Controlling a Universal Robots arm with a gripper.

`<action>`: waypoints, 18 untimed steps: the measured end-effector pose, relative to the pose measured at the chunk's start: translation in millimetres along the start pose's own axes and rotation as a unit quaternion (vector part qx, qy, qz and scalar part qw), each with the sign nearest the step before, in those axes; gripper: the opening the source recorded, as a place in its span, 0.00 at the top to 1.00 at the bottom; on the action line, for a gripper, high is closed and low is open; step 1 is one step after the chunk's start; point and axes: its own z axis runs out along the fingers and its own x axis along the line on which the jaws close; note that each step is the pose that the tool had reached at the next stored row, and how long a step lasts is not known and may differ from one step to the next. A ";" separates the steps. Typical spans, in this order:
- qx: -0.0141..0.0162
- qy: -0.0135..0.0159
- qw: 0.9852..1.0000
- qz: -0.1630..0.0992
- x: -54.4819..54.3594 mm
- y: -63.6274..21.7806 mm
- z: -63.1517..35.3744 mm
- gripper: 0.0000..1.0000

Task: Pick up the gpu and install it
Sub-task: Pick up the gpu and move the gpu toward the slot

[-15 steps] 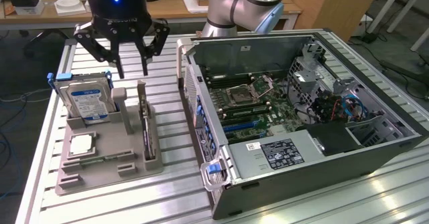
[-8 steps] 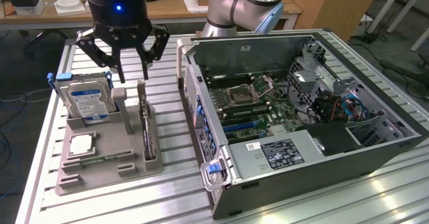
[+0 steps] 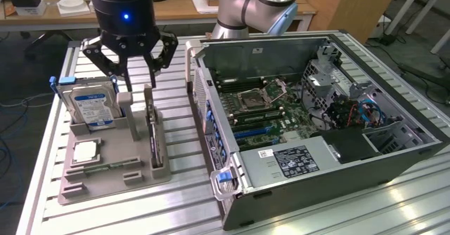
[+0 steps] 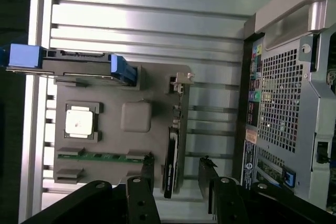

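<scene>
Exterior view: a matt grey moulded holder [image 3: 105, 179] lies on the ribbed aluminium table [image 3: 155, 208], with slots and shallow pockets shaped to the parts it carries. The gpu [image 3: 152, 135], a thin, flat, dark card, stands on its long edge in a narrow slot along the holder's side nearest the computer case [image 3: 316, 114]. At the holder's end farthest from this camera, a silver hard drive [image 3: 91, 106] with a blue-and-white label stands upright, with blue plastic tabs at its top. A square, silver-topped CPU [image 3: 85, 152] lies flat in a pocket on the holder's side away from the case. A narrow green memory stick [image 3: 105, 167] lies just beside it. The case is a dark metal tower lying on its side next to the holder, with its panel off, its green motherboard bare and its rear face a perforated grille.

The arm comes down nearly upright over the holder, and its glossy black wrist shows a small blue light. The black gripper [image 3: 137, 77] hangs above the holder's far half, jaws spread wide and holding nothing. In the wrist view the gripper [image 4: 177, 182] has its fingers [image 4: 148, 174] to either side of the gpu [image 4: 170, 163] and apart from it.
</scene>
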 end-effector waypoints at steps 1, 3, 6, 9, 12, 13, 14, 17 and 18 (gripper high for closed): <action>0.000 0.000 1.000 0.000 0.0 -0.1 1.7 0.53; 0.000 0.000 1.000 0.000 0.0 -0.3 5.4 0.53; 0.000 0.001 1.000 0.000 0.1 -0.5 10.8 0.53; 0.000 0.001 1.000 0.000 0.1 -0.7 14.7 0.53; 0.001 0.001 1.000 0.000 0.1 -0.8 17.1 0.53; 0.000 0.001 1.000 0.000 0.2 -0.8 17.9 0.53; 0.000 0.001 1.000 0.000 0.2 -0.8 18.8 0.53; 0.001 0.001 1.000 0.000 0.2 -1.0 21.5 0.53; 0.000 0.001 1.000 0.000 0.2 -1.0 22.6 0.53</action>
